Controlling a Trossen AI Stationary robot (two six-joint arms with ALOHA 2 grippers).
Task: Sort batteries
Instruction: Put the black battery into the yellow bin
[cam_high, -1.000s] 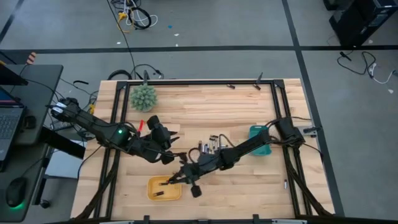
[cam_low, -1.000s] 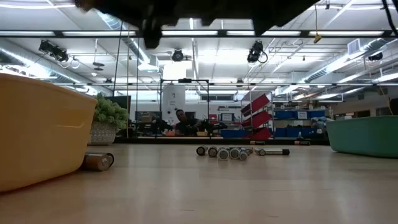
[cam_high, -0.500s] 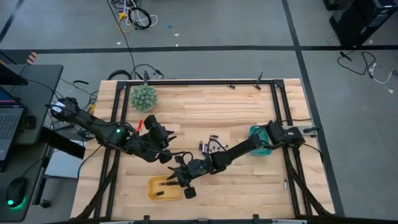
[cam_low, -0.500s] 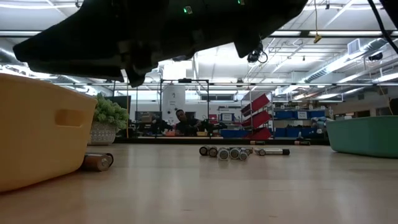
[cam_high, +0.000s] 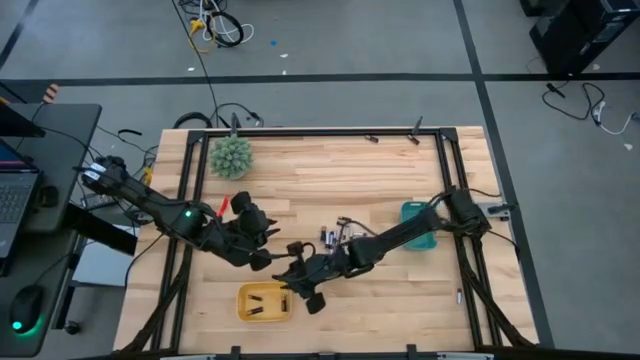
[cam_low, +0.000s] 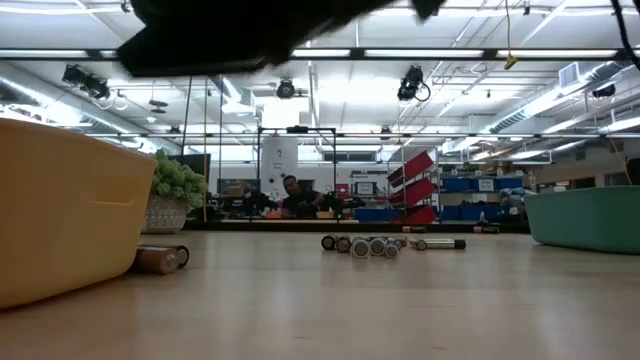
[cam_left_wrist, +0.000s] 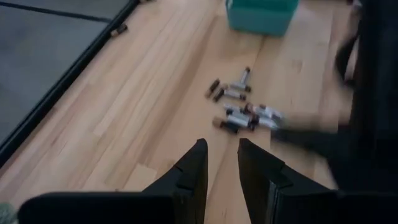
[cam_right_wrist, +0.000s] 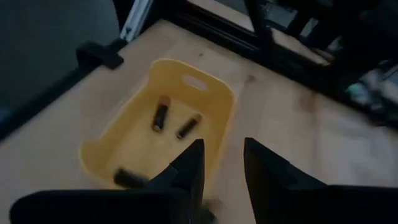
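Batteries (cam_left_wrist: 244, 112): small cylindrical cells, some dark/black, some silvery-grey w/ dark ends, lying in a loose cluster on the pale wooden bench (cam_high: 330, 170), approx. mid-bench, between the yellow plastic tray (cam_high: 262, 302) and the teal plastic bin (cam_high: 417, 226). In the low view the cluster (cam_low: 368, 244) shows as a row of round metallic end caps, plus one long thin dark cell lying sideways. Three more cells lie inside the yellow tray (cam_right_wrist: 163, 127): two dark w/ coppery bands side by side, one dark cell nearer the tray's rim. Two cells lie on the bench just beside the tray's outer wall. Right tool (cam_right_wrist: 217, 163) hangs above the tray's edge, on the side facing the cluster, fingers partly apart, nothing between them. Left tool (cam_left_wrist: 219, 163) hovers above the bench just beyond the tray, toward the spiky green ball (cam_high: 230, 156), pointing at the cluster; fingers a narrow gap apart, empty. The ball sits well away from the tray, near the bench's far left corner.
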